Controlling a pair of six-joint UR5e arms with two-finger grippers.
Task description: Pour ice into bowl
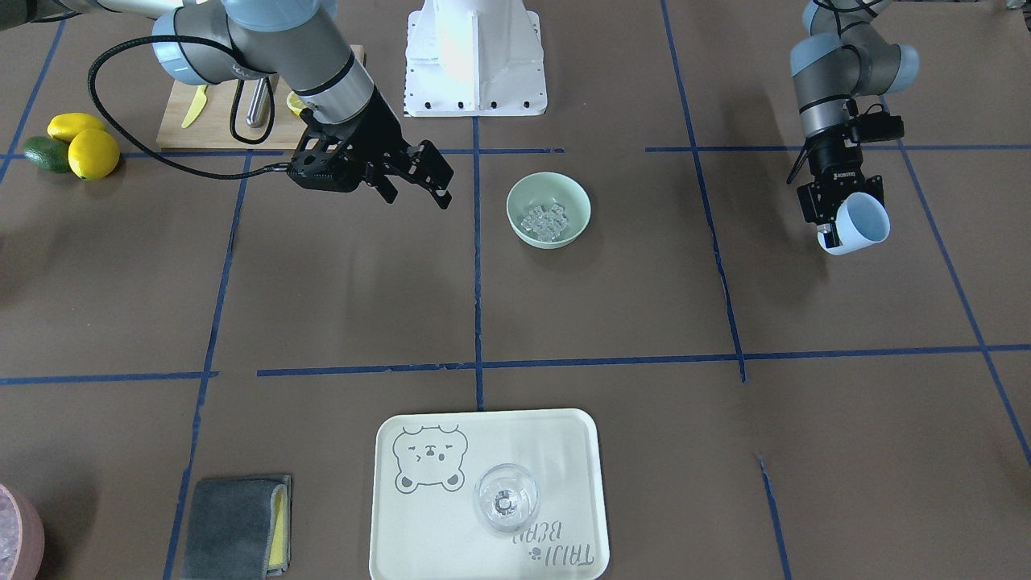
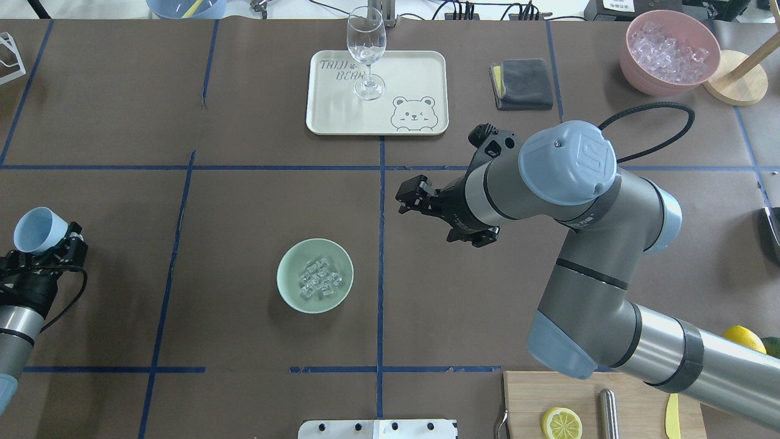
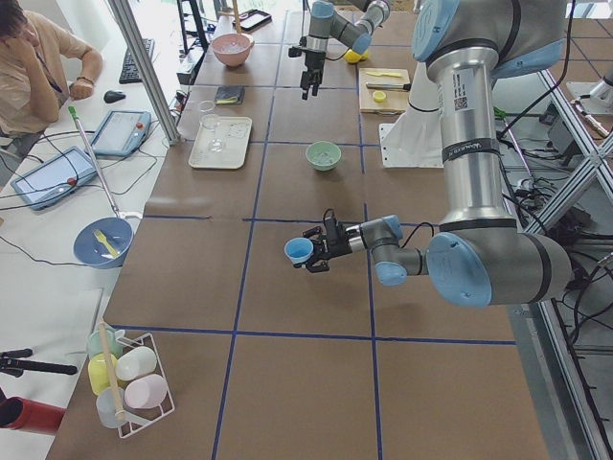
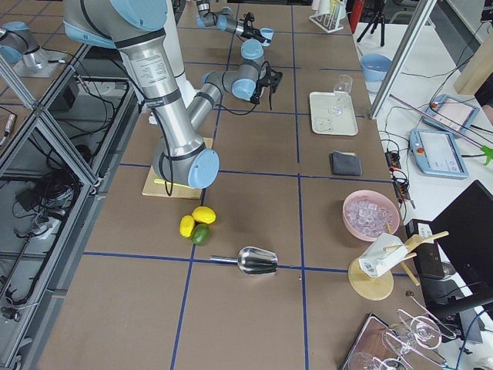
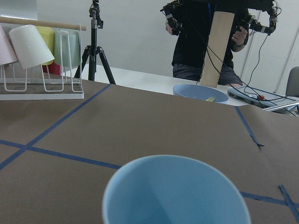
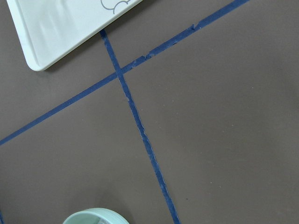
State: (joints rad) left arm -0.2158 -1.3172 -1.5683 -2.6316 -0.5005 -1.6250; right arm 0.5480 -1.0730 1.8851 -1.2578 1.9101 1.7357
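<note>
Overhead exterior: likely slick, light ice (image 2: 320, 280) lies in the bowl (image 2: 283, 274), left claw (image 2: 64, 241) clasps the cup (image 2: 38, 229) by its wall, right claw (image 2: 407, 196) spread

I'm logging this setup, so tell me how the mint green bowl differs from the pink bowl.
Colour: the mint-green bowl is pale green, the pink bowl pink.
Fill: the mint-green bowl holds a thin scatter of ice; the pink bowl holds a heap of cubes.
Place: the mint-green bowl sits mid-table, the pink bowl at a far corner beside a wooden stand.
Both are round, upright and open-topped.
</note>
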